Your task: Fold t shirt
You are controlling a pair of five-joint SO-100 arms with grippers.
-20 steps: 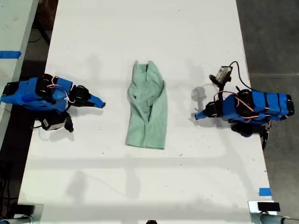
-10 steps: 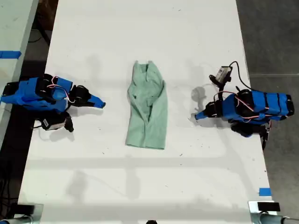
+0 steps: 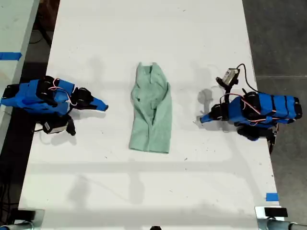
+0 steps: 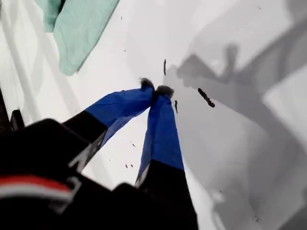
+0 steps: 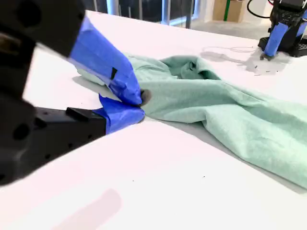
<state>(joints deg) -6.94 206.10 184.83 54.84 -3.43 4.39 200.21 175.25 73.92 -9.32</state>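
At the exterior view's left, my second gripper (image 3: 104, 107) lies low on the smooth white table (image 3: 144, 191), its blue-taped jaws pinched together on nothing, well apart from the cloth. The second wrist view shows those tips (image 5: 139, 103) meeting in front of the shirt, though the arm's black body blocks much of that picture.

Mid-table lies the t shirt (image 3: 152, 110), a soft, pale mint-green cloth folded into a long narrow strip, wrinkled and rumpled (image 5: 225, 110). Its sleeves cannot be made out.

Toward the exterior view's right, my first gripper (image 3: 202, 119) points at the shirt without touching it. Its tapered blue jaws (image 4: 156, 90) are closed tip to tip and empty. Only one corner of the shirt (image 4: 79, 28) shows there, cut off by the frame.
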